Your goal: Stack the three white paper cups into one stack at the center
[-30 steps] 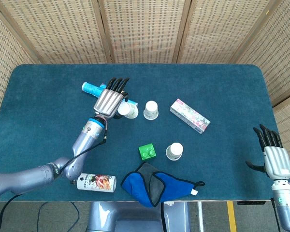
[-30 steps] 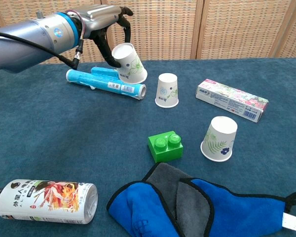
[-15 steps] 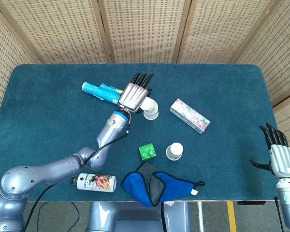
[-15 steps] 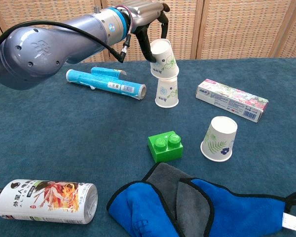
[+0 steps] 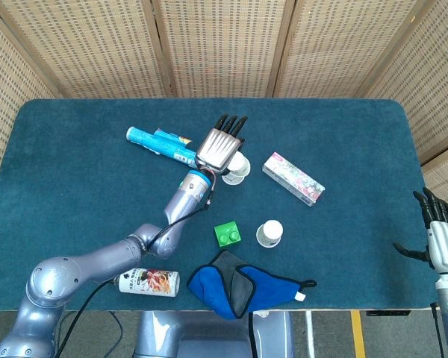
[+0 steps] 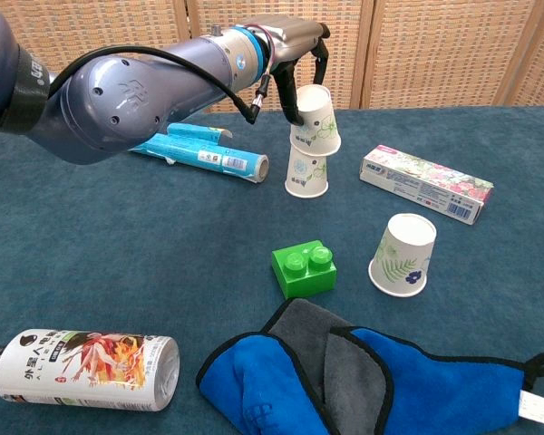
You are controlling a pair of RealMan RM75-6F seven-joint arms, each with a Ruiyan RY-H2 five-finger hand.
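Note:
My left hand (image 6: pixel 295 41) grips a white paper cup (image 6: pixel 315 120), mouth down and tilted. The cup's rim hangs just over the top of a second upside-down cup (image 6: pixel 306 172) at the table's middle; I cannot tell whether they touch. From the head view the left hand (image 5: pixel 220 145) covers only a small part of this pair (image 5: pixel 237 173). The third cup (image 6: pixel 403 256) (image 5: pixel 269 233) stands upside down alone, nearer the front right. My right hand (image 5: pixel 442 242) hangs beyond the table's right edge, fingers spread and holding nothing.
A green brick (image 6: pixel 305 268) lies in front of the pair. Right of the pair is a toothpaste box (image 6: pixel 426 185), and to their left lies a blue tube (image 6: pixel 204 156). A bottle (image 6: pixel 82 367) and a blue-grey cloth (image 6: pixel 363 381) lie along the front edge.
The left hand carried its cup rightward from above the blue tube to over the middle cup and lowered it slightly. The right hand drifted further right.

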